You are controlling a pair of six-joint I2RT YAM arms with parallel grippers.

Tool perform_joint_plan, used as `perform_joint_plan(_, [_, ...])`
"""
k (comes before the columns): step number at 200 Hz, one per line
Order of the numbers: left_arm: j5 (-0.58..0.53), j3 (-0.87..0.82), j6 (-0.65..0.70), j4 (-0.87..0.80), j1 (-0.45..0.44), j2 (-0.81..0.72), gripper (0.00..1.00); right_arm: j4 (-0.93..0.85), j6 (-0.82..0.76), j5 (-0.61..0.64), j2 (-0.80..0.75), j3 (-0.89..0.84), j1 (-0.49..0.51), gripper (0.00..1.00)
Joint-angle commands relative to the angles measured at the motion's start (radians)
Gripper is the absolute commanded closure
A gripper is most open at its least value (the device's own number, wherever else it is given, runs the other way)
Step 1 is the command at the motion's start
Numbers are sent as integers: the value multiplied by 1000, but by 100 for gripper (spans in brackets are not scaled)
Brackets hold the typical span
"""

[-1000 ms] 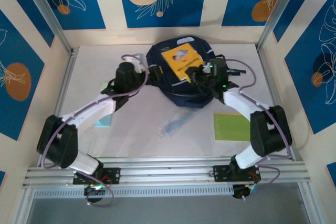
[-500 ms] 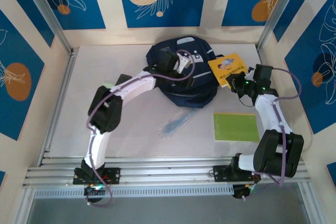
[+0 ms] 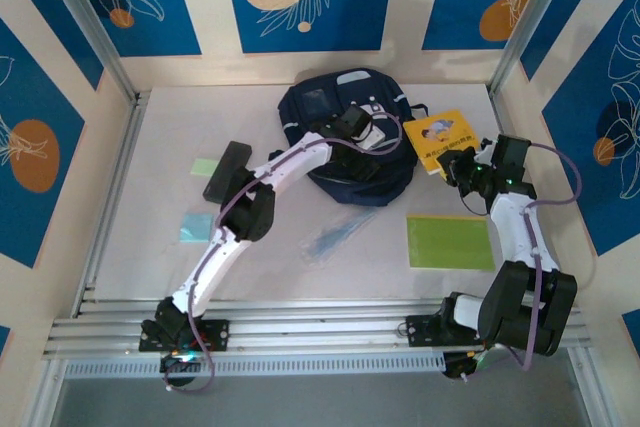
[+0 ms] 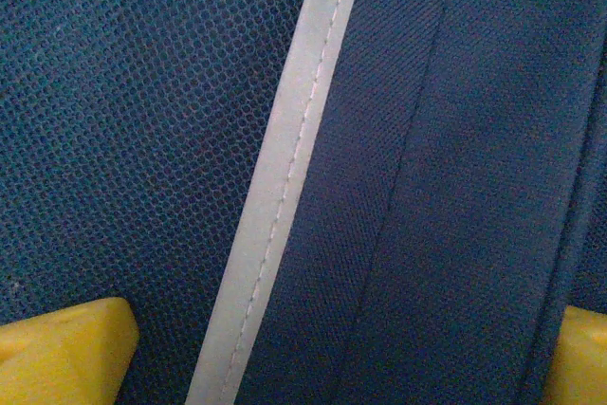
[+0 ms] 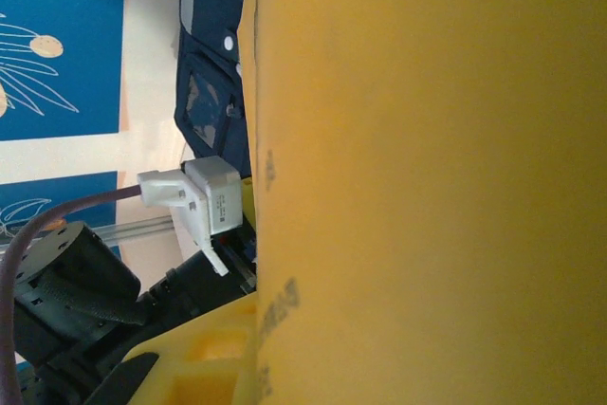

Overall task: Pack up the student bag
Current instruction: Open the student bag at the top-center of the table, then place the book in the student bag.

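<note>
- Pale tabletop (image 3: 270, 207), blue-patterned walls: the student bag (image 3: 320, 112) lies at rear centre, and we see nothing packed yet.
- Our right gripper (image 3: 463, 163) is clamped on a yellow book (image 3: 438, 135), now just right of the bag; a second ago the book was over it.
- Our left gripper (image 3: 372, 135), jaws wide and empty, has swung in from the left onto the bag's front.
- A green sheet (image 3: 450, 242) still waits on the table.

A green sheet (image 3: 449, 242) is lying toward the bases from the right claw (image 3: 450, 159), apart from it. A clear packet (image 3: 335, 234) is lying likewise from the left claw (image 3: 368, 142); a green card (image 3: 205, 167) and a blue card (image 3: 196, 227) are sitting well left of it.
</note>
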Motion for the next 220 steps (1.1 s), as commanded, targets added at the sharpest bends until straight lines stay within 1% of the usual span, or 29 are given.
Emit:
perform_joint_plan(1, [-123,30,46,-218,13,111,6,69,-4,-46,-35,4,-6,100])
perform_joint_plan(8, [-100,30,42,-234,16,122,14,72,0,-48,-36,3,-6,100])
perform_joint_plan(12, [-79,30,42,-241,18,128,22,73,1,-48,-38,2,-6,100])
perform_joint_plan(26, [-22,29,25,-256,26,143,55,76,4,-42,-46,-3,-6,100])
perform_joint_plan(34, [-7,28,15,-256,29,145,82,77,6,-38,-53,-7,-6,100])
perform_joint_plan(40, [-3,26,10,-252,30,141,97,75,5,-36,-58,-8,-9,100])
perform_joint_plan(42, [0,26,10,-251,31,139,100,74,4,-36,-60,-8,-9,100])
perform_joint_plan(59, [53,16,-2,-226,29,93,100,66,1,-24,-85,-6,-21,100])
perform_joint_plan(76, [135,9,-45,-192,33,12,100,48,1,-15,-112,2,-47,100])
perform_joint_plan(105, [305,9,-212,-112,80,-127,100,27,20,24,-179,-10,-116,100])
perform_joint_plan(116, [352,9,-270,-78,102,-165,100,18,25,51,-212,-19,-142,100])
perform_joint_plan(143, [456,7,-385,8,152,-232,100,-2,30,94,-272,-44,-189,100])
perform_joint_plan(161, [540,7,-482,87,189,-256,100,-17,25,90,-276,-55,-191,100])
perform_joint_plan(179, [605,9,-568,167,224,-268,100,9,41,39,-266,-82,-185,100])
perform_joint_plan(190, [643,7,-615,209,242,-270,100,36,62,13,-257,-103,-160,100])
perform_joint_plan(203, [679,7,-661,255,259,-266,100,88,85,-5,-241,-128,-104,100])
perform_joint_plan(220, [698,9,-690,289,269,-264,100,158,125,4,-197,-150,16,100])
